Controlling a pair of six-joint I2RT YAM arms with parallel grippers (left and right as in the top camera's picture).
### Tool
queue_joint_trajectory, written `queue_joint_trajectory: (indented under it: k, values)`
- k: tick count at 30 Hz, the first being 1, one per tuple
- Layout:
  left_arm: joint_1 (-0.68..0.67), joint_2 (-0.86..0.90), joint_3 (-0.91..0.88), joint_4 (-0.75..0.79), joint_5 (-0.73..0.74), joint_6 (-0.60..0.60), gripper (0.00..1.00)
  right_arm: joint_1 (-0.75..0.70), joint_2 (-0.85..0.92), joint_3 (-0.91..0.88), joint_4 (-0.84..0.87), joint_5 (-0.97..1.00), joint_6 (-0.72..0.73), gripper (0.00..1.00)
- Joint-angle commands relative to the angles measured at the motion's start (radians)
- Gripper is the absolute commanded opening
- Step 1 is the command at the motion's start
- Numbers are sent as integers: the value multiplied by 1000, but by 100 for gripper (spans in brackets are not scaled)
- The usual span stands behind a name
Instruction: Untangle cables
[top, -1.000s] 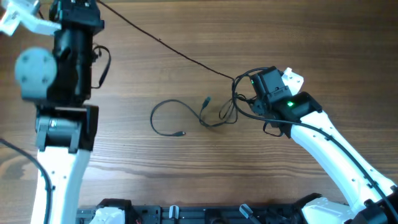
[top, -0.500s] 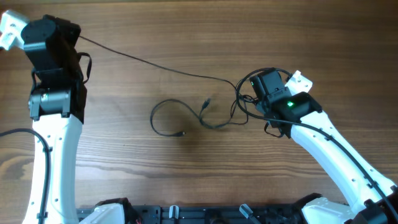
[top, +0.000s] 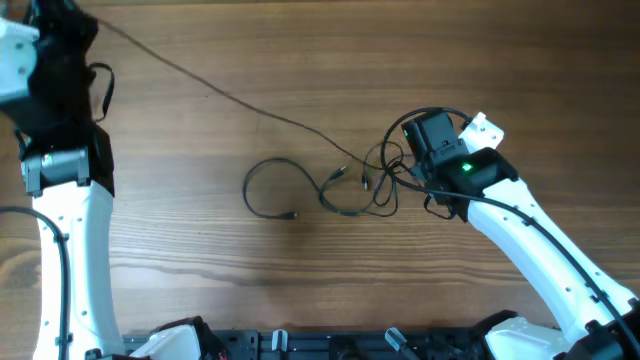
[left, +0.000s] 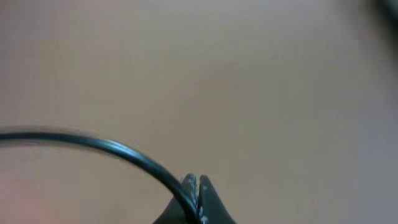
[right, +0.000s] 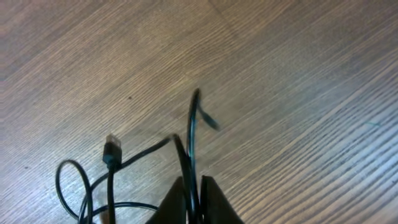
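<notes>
My right claw (right: 193, 190) is clamped on one of the thin black cables (right: 192, 140). Their loose loops lie just beside it on the worktop (top: 300, 290). Far off, my left claw (left: 198, 190) pinches one cable, stretched straight.

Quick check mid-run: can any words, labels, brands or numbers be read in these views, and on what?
No text can be read in any view.
Cables, table, left arm: no markings show.
Right arm: only a green light, no lettering.
Left wrist view: too blurred to tell.
</notes>
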Motion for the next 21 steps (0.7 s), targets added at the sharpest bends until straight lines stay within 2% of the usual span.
queue_joint_trajectory:
  k: [1, 4, 5, 6, 7, 8, 10, 13, 16, 18, 21]
  values:
    - [2, -6, 12, 176, 350, -162, 4, -2, 6, -3, 8, -33, 4, 23]
    - [-2, -6, 12, 199, 460, -179, 4, -2, 6, -3, 26, -41, 3, 52]
    - [-17, -6, 12, 203, 520, -178, 4, -2, 6, -3, 38, -63, 2, 69]
    - [-37, -6, 12, 210, 553, -179, 4, -2, 6, -3, 52, -93, -2, 81]
    - [-57, -6, 12, 219, 566, -180, 4, -2, 6, -3, 83, -150, -51, 88]
    - [-98, -6, 12, 261, 570, -223, 4, -2, 6, -3, 155, -277, -201, 94]
    - [-126, -6, 12, 337, 569, -280, 4, -1, 6, -3, 211, -393, -338, 98]
    - [-155, -8, 12, 509, 564, -358, 4, -1, 12, -3, 188, -430, -364, 100]
    - [-154, -9, 12, 438, 562, -358, 4, -1, 13, -10, 110, -457, -364, 98]
    - [-154, -9, 12, 372, 563, -362, 4, -1, 23, -42, 117, -403, -362, 91]
    - [-154, -9, 12, 369, 570, -362, 4, -1, 62, -109, 192, -404, -361, 84]
